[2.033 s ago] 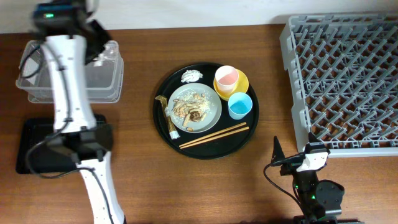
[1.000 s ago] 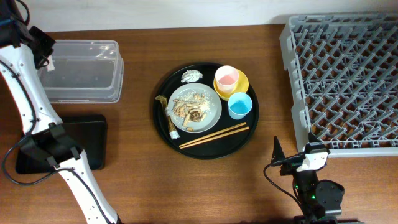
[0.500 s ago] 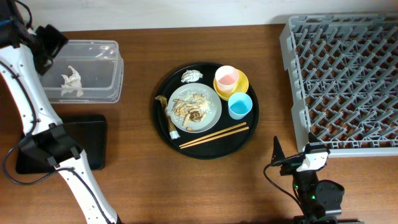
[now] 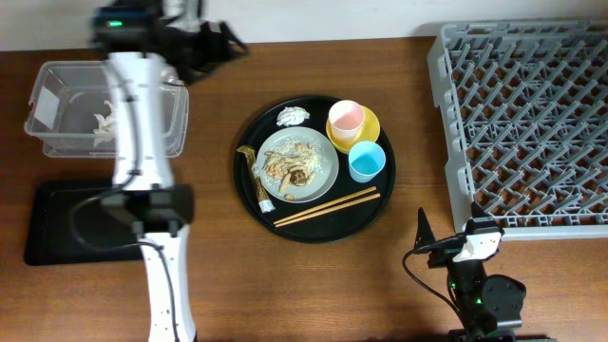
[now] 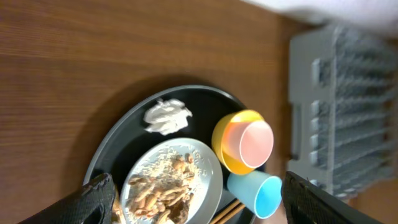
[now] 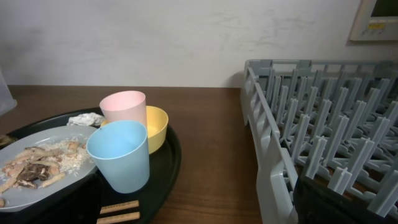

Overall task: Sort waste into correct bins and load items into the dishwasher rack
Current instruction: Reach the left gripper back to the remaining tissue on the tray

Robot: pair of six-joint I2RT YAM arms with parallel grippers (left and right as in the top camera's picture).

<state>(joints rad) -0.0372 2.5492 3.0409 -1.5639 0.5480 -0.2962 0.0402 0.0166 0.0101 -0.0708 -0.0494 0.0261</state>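
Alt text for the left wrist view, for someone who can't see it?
Left gripper, jaws wide open and empty, looks down on the round black tray: a plate of food scraps, a crumpled white napkin, a pink cup in a yellow bowl, and a blue cup. The grey dishwasher rack lies at the right edge.

Round black tray [image 4: 332,228]: lies flat on the surface, at the centre in the overhead view; glossy, with a low raised rim, and bare floor showing toward its 6 o'clock edge.

Surface [image 4: 285,304]: brown wood grain, running across the whole overhead view.

Wall [image 6: 155,37]: white, lightly scuffed, meeting the surface along the 12 o'clock edge.

Wall fitting [image 6: 379,18]: beige framed panel, cropped at the 1 o'clock corner of the right wrist view; detail illegible.
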